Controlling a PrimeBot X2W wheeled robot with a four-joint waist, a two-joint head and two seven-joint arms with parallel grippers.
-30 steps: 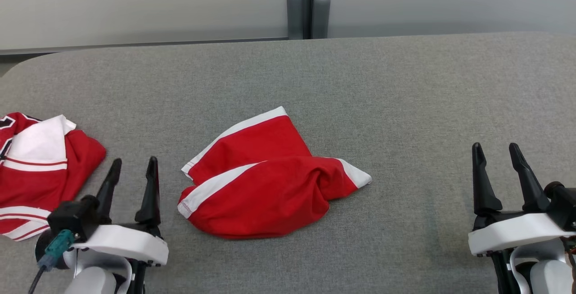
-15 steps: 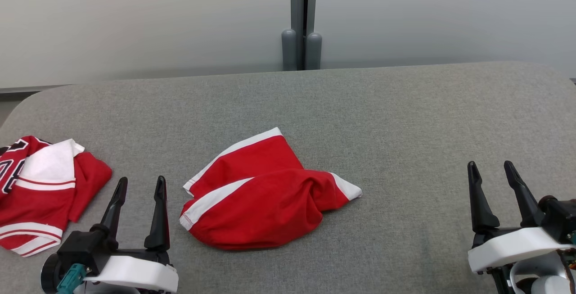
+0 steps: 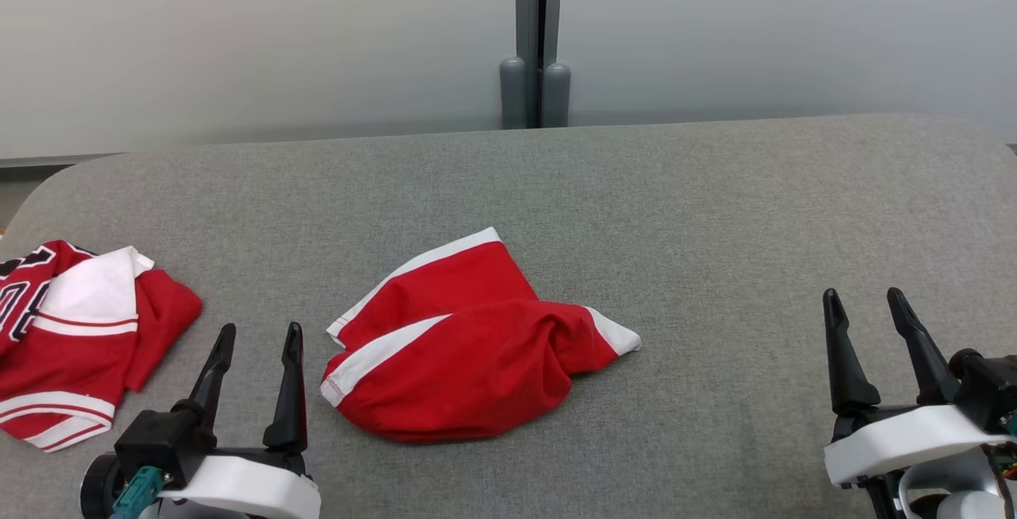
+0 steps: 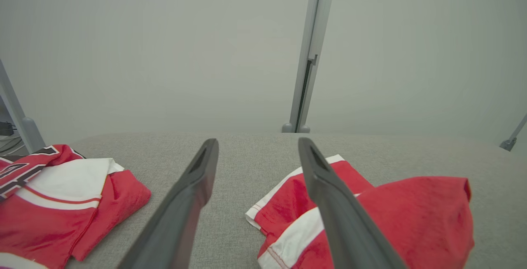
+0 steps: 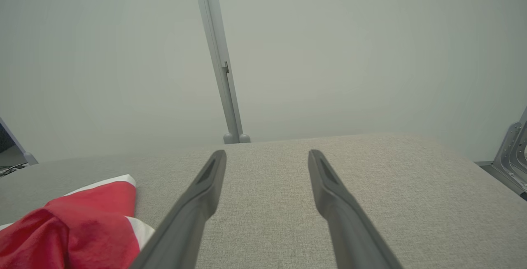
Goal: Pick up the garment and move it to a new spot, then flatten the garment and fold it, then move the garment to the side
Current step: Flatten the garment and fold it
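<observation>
A crumpled red garment (image 3: 469,360) with white side bands lies in the middle of the grey table, near the front. My left gripper (image 3: 261,328) stands open just left of it, fingers pointing away from me, nothing between them. In the left wrist view the garment (image 4: 411,215) lies partly behind the right finger of the open left gripper (image 4: 258,141). My right gripper (image 3: 863,293) is open over bare table far to the right. The right wrist view has the open right gripper (image 5: 267,152) with the garment (image 5: 82,223) at its lower left.
A second red and white garment with dark lettering (image 3: 71,344) lies at the table's left edge, also in the left wrist view (image 4: 61,195). The grey fabric table (image 3: 715,209) ends at a pale wall with a grey post (image 3: 534,66) behind its far edge.
The head camera has tilted up, so the whole picture sits lower. My left gripper has shifted slightly right, toward the middle garment. Both garments lie as before.
</observation>
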